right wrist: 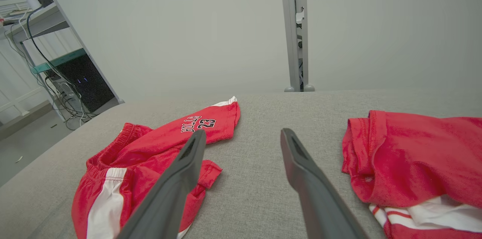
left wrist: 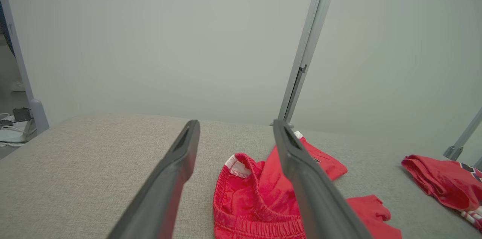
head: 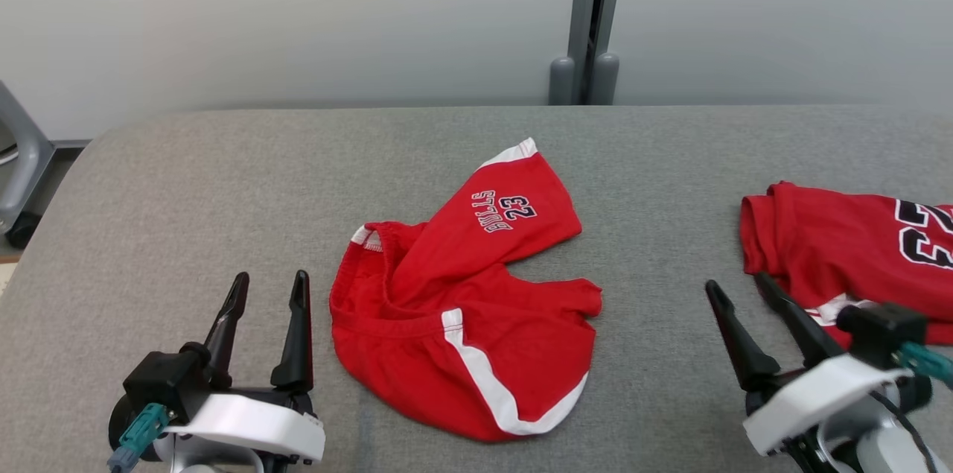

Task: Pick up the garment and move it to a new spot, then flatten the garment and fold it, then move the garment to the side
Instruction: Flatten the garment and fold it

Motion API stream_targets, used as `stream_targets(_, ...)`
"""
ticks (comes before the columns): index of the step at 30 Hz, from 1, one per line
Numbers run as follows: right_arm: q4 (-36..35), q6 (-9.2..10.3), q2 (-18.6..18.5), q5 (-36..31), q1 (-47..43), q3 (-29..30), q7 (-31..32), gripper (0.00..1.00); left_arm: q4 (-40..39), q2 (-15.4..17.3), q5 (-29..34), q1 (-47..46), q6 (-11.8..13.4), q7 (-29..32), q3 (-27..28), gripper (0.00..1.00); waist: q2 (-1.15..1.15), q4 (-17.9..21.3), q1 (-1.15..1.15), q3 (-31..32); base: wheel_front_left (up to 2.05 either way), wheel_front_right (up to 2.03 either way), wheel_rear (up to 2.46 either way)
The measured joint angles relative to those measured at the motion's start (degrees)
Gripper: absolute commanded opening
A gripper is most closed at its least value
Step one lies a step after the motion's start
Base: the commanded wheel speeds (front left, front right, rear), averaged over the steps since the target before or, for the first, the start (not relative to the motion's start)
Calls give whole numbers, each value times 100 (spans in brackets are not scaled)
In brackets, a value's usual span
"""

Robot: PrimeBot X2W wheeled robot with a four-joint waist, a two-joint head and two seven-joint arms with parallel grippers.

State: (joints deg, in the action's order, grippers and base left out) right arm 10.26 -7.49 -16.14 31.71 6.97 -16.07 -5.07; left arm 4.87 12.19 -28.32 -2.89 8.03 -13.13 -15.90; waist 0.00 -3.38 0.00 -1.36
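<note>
pick-up not begun: shorts (head: 461, 309) lie centre, left gripper (head: 269, 278) at 8 o'clock, right gripper (head: 737, 281) at 4, fingers (head: 298, 331) apart; next, grasp leg end at right

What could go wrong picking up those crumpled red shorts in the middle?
1. The shorts lie bunched, one leg folded over the waistband, so the open left hand may pinch several layers and lift a tangle.
2. The open right hand sits close beside the red jersey and might snag or drag it.
</note>
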Motion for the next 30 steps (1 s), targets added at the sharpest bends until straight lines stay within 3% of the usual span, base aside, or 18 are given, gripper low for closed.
stream_targets(4,310,0,-83,52,440,-369,443,100,-1,-19,1,-89,-23,1,-55,100,0,-112,0,-73,0,0,0)
stream_targets(7,875,0,-219,151,843,-849,944,100,-3,-53,7,-136,-26,2,-102,100,0,-276,0,-151,0,0,0)
stream_targets(12,1864,-1,-331,599,1636,-1560,1162,100,99,-116,3,-242,-67,-18,-153,100,0,-685,0,-316,0,0,0)
stream_targets(22,3054,0,-330,1391,2401,-2050,1496,100,245,-219,-4,-371,-151,-101,-175,100,0,-1250,0,-594,0,0,0)
stream_targets(25,3226,0,-296,1674,2489,-2247,1716,21,299,-225,-4,-405,-169,-110,-157,100,0,-1363,0,-651,0,0,0)
stream_targets(26,3240,0,-299,1791,2537,-2299,1768,0,310,-232,-4,-407,-174,-111,-154,100,0,-1384,0,-654,0,0,0)
stream_targets(30,3223,-1,-290,2252,2558,-2412,1850,0,357,-229,-2,-407,-174,-136,-134,100,0,-1355,0,-565,0,0,0)
